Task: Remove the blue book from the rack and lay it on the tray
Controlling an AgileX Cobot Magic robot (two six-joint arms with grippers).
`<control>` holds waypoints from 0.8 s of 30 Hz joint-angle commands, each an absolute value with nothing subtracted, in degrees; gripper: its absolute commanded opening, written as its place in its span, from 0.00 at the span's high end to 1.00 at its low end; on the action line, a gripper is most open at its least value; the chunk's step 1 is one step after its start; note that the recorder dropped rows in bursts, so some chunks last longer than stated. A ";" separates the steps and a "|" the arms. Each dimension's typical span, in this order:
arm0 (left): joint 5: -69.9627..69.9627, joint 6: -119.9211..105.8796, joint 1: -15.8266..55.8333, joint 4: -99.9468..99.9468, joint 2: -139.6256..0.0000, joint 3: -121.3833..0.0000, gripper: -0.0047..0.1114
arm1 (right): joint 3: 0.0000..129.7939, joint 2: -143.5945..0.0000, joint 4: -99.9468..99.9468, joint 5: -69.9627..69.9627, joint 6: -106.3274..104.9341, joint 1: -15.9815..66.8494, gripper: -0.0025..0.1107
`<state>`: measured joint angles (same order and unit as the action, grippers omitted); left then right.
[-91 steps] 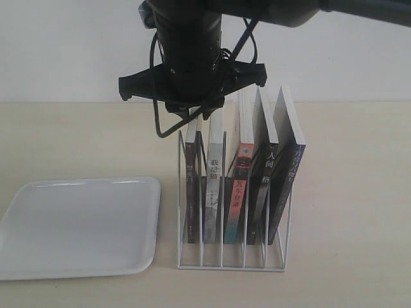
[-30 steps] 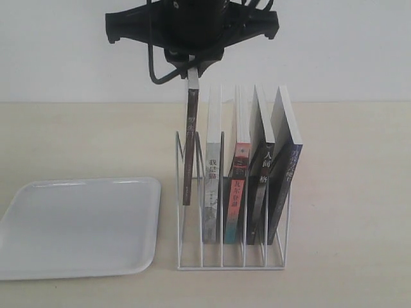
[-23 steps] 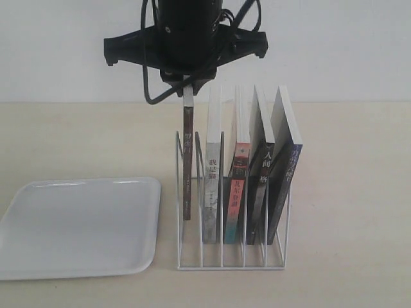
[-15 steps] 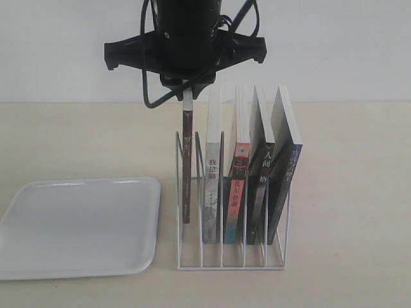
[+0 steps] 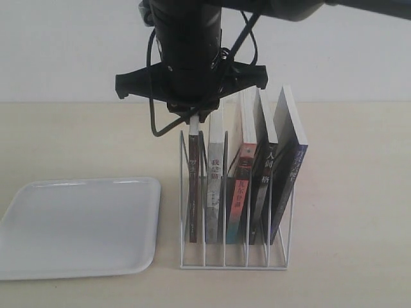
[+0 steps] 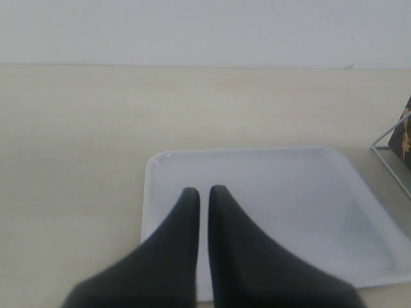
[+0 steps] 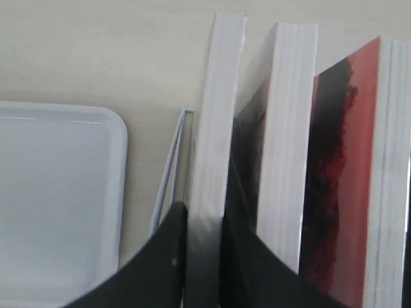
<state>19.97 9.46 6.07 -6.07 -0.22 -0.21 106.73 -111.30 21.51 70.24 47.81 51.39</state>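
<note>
Gripping the brown book (image 5: 192,186) by its upper edge, the right gripper (image 5: 192,122) hangs at a tilt over the left end of the rack (image 5: 234,264). Its jaws are narrow and closed on the book's white page edge; the right wrist view shows one dark finger on each side of that edge (image 7: 218,96), with the gripper (image 7: 204,221) pinching it.

Brown book stands upright in the leftmost slot of the rack, spine facing the exterior camera, lower end down near the wire base. Cannot tell if it rests on the base or hangs just above it.

Four more books fill the slots to its right:
- white-spined book (image 5: 214,186), upright, just beside the brown one
- red-and-teal-spined book (image 5: 241,186), leaning a little to the right
- black-spined book (image 5: 261,186), leaning the same way
- a dark-spined book (image 5: 289,173) at the far right, also leaning right

Tray (image 5: 77,224) lies flat on the bench (image 5: 353,192), left of the rack and apart from it, with a strip of bare bench between them. Nothing on it. Right wrist view shows the tray's rounded corner (image 7: 51,192) near the rack's end wire (image 7: 170,173).

Left gripper (image 6: 203,192) hovers in front of the tray. Its jaws are together, only a thin sliver between the fingers, gripping nothing. A corner of the rack (image 6: 392,154) shows at the edge of that view.
</note>
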 commanded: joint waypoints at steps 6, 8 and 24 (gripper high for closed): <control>19.73 9.35 5.93 -6.06 0.00 0.00 0.92 | 106.60 -110.61 23.10 69.96 47.11 51.37 0.71; 19.73 9.35 5.93 -6.06 0.00 0.00 0.92 | 106.60 -110.61 23.20 69.96 45.90 51.37 0.52; 19.73 9.35 5.93 -6.06 0.00 0.00 0.92 | 111.31 -94.85 20.76 69.96 34.64 50.15 0.80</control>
<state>19.97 9.46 6.07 -6.07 -0.22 -0.21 111.02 -96.07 22.55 69.78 36.15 51.15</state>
